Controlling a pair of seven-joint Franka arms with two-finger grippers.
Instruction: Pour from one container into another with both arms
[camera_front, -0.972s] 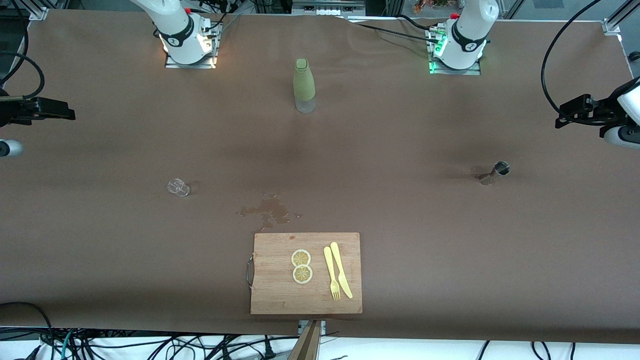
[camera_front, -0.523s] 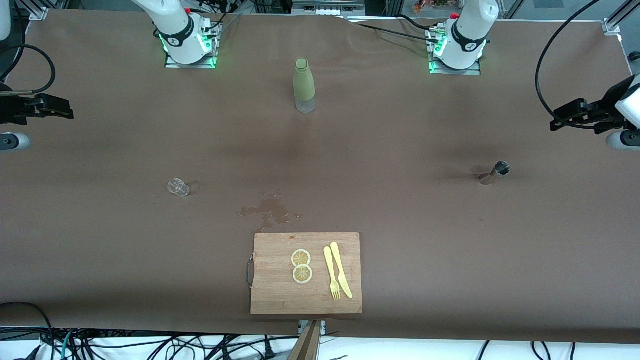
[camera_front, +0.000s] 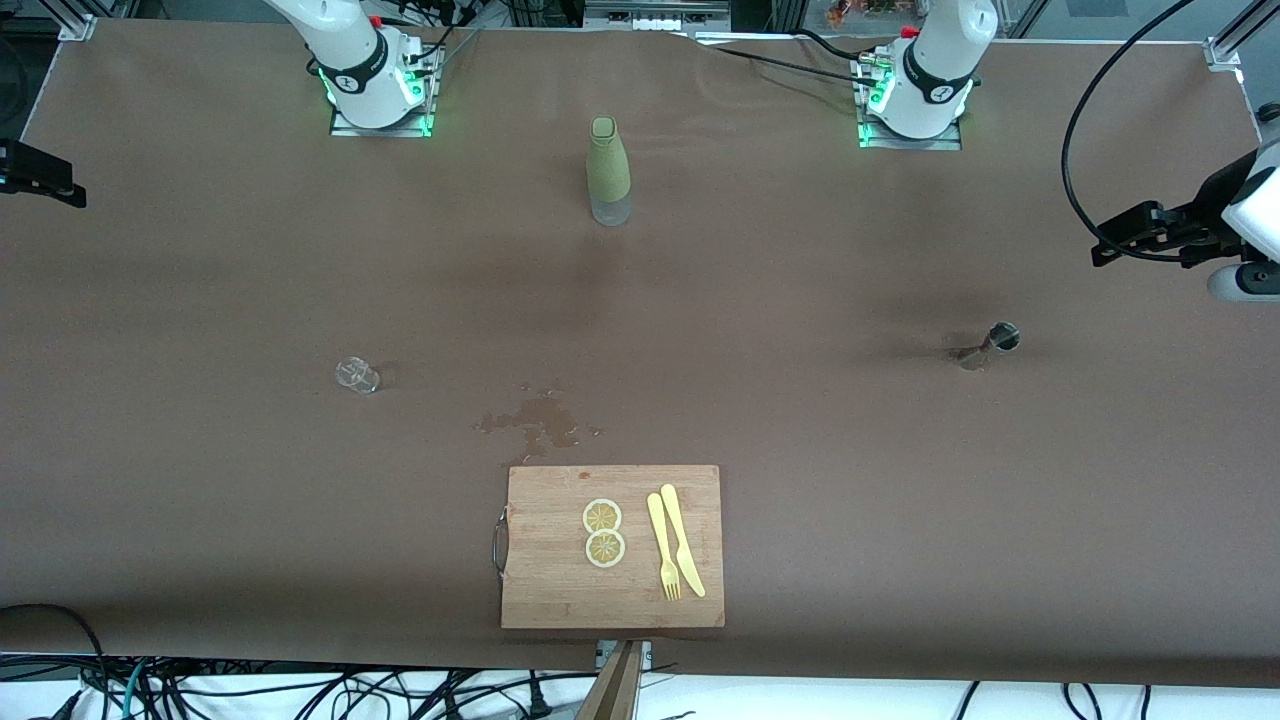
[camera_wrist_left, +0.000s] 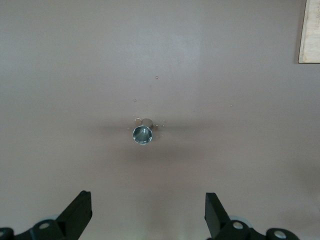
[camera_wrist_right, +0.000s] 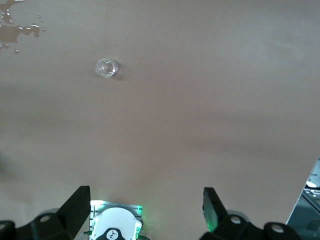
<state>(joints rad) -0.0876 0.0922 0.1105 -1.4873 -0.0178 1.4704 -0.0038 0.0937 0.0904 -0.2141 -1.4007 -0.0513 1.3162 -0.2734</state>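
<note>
- Below the left claw (camera_wrist_left: 145, 220), a small metal cup (camera_wrist_left: 143, 134) stands on the table (camera_wrist_left: 240, 150); the claw hangs released, holding nothing.
- Under the right claw (camera_wrist_right: 145, 215), also released and holding nothing, a clear glass (camera_wrist_right: 107, 67) sits near a spill (camera_wrist_right: 15, 30).
- Green bottle (camera_front: 608, 170) stands between both arm bases.

No legible text, label or number anywhere (only tiny unreadable base emblems)
</note>
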